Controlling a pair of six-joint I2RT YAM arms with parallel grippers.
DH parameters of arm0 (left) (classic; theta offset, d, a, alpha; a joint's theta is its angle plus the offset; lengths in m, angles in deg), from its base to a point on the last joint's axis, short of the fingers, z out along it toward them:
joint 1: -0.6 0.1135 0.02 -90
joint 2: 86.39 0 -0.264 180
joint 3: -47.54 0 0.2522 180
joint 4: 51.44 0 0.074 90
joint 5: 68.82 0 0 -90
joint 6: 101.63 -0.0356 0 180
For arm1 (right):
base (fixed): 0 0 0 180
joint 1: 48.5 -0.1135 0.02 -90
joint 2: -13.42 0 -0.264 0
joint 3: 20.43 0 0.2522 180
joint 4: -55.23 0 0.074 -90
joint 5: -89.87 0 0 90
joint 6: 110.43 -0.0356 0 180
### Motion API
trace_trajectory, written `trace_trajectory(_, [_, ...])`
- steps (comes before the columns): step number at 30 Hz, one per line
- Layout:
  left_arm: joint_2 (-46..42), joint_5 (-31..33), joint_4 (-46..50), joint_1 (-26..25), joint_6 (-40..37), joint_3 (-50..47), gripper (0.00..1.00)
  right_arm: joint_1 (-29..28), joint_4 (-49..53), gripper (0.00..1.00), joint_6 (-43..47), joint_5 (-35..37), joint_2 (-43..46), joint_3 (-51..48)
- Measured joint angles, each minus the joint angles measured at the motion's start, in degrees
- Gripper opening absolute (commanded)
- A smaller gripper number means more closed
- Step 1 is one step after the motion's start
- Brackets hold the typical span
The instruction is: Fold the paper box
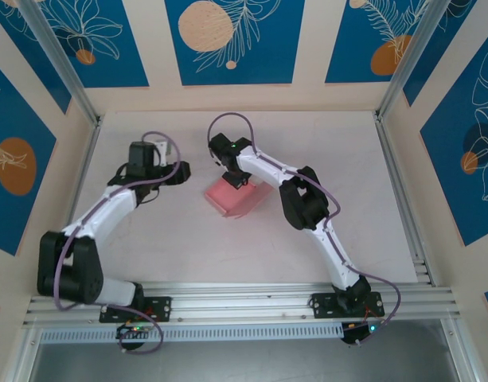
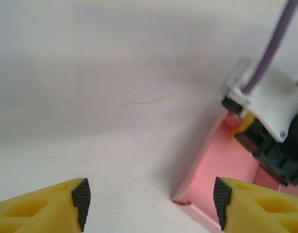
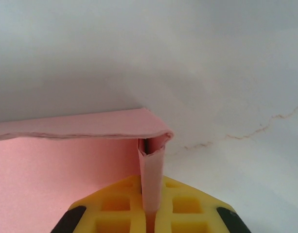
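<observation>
Along the near edge of the table (image 1: 347, 159), your two arm bases sit bolted to an aluminium rail (image 1: 244, 298), left arm (image 1: 100, 215) on the left, right arm (image 1: 323, 231) on the right.

Follow the left arm up and inward and you reach your left hand (image 1: 181, 171), well above the table and left of the paper box (image 1: 240, 199), with bare table between them in the top view. From its wrist camera, the left hand (image 2: 149, 199) has its yellow fingers (image 2: 46, 204) spread wide apart, black pads facing each other, and nothing held between them. The nearest corner of the paper box (image 2: 221, 165) lies just ahead of the right-side finger; you cannot tell from this view whether they touch.

Your right arm bends at the elbow and reaches back toward the left, putting the right hand (image 1: 234, 179) down on the far left edge of the pink box near the middle of the table. From its wrist camera, the right hand (image 3: 149, 216) is clamped on a narrow upright flap (image 3: 151, 177) at a corner of the paper box (image 3: 66, 165). A raised pink wall (image 3: 80, 127) runs left from that corner, with the box's floor below it.

A purple cable (image 2: 275, 41) loops off the right wrist.

Beyond the table stand cream walls with blue panels (image 1: 236, 40) bearing orange discs and white leaf outlines.
</observation>
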Motion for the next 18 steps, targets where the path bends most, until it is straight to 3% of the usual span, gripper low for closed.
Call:
trace_trajectory(5, [-7.26, 1.66, -0.02, 1.88, 3.06, -4.83, 0.75, -2.58, -0.90, 0.28, 4.13, -1.09, -0.07, -0.11])
trace_trajectory(11, [-7.26, 1.62, 0.00, 3.28, 4.68, -6.54, 0.75, -5.84, -0.24, 0.50, 5.92, -2.27, -0.52, 1.42])
trace_trajectory(18, [-4.92, 0.11, -0.70, 3.37, 5.73, -7.30, 0.75, -6.12, 1.57, 0.64, 5.42, -3.06, -0.52, 6.10])
